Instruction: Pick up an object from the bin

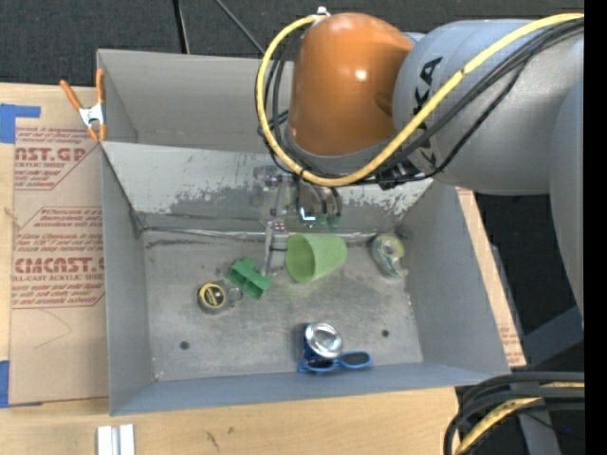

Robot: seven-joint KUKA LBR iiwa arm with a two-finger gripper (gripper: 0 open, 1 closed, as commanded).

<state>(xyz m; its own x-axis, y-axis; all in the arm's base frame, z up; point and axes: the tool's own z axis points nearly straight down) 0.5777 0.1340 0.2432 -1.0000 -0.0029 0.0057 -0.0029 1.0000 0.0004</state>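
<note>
- Green plastic cup (315,257), smooth and tapered, lies on its side in the middle of the scuffed metal bin (128,282).
- Slim metal hand (278,245) sits just beside its left edge; open or closed cannot be told.

"KUKA" lettering on grey arm (493,83)

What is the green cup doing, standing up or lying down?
Lying down. The green cup rests on its side on the floor of the bin, with its wider end pointing left.
</note>
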